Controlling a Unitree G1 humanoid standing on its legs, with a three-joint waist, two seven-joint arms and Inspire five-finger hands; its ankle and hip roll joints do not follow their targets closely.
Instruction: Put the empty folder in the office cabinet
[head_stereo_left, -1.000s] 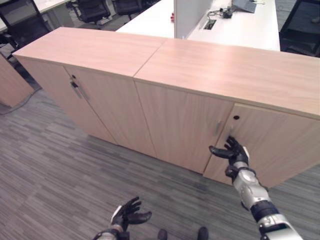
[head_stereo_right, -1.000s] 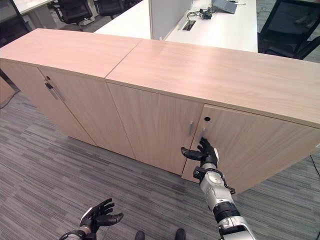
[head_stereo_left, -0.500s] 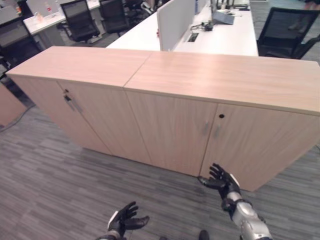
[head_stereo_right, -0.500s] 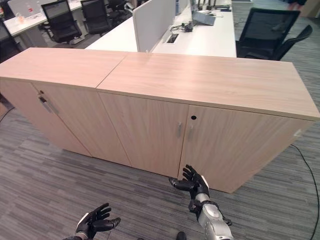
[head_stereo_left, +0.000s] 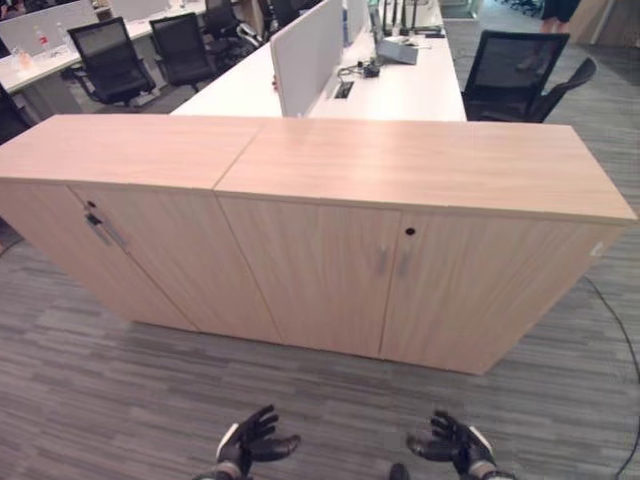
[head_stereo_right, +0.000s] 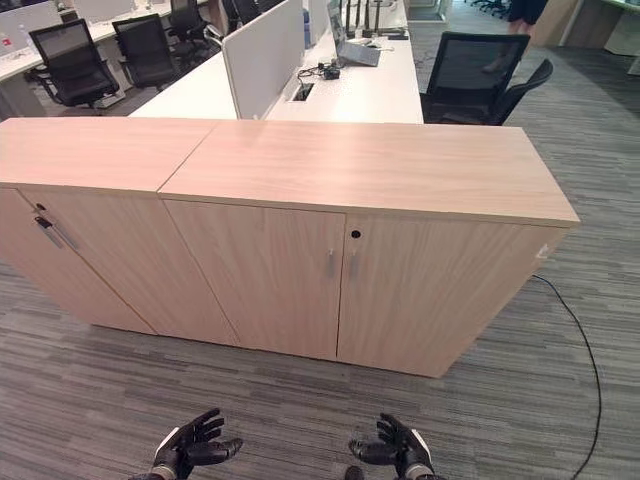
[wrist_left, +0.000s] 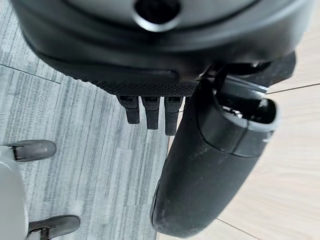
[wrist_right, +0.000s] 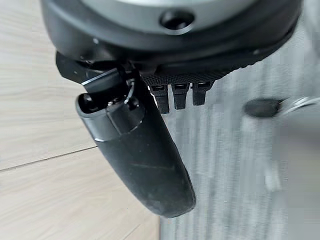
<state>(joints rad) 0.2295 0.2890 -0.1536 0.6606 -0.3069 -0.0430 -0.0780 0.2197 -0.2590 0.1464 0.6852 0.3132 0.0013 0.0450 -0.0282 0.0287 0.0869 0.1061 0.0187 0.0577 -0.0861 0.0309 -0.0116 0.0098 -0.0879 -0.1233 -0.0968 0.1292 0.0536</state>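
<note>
both eye views look down from head height, facing the office cabinet (head_stereo_left: 400, 250) front-on w/ desks (head_stereo_right: 350, 85) far behind; same scene, slightly offset. each wrist cam sits v. close behind its own hand, showing cabinet wood & grey carpet (wrist_left: 75, 130).

Cabinet (head_stereo_left: 330, 260) – pale wood-grain laminate, matt, smooth; small metal handles (head_stereo_left: 392, 262) on doors. Floor (head_stereo_left: 120, 390) – grey striped carpet, rough. Desk (head_stereo_left: 400, 85) behind: white, smooth. Chairs (head_stereo_left: 510, 70) w/ black mesh backs.
</note>
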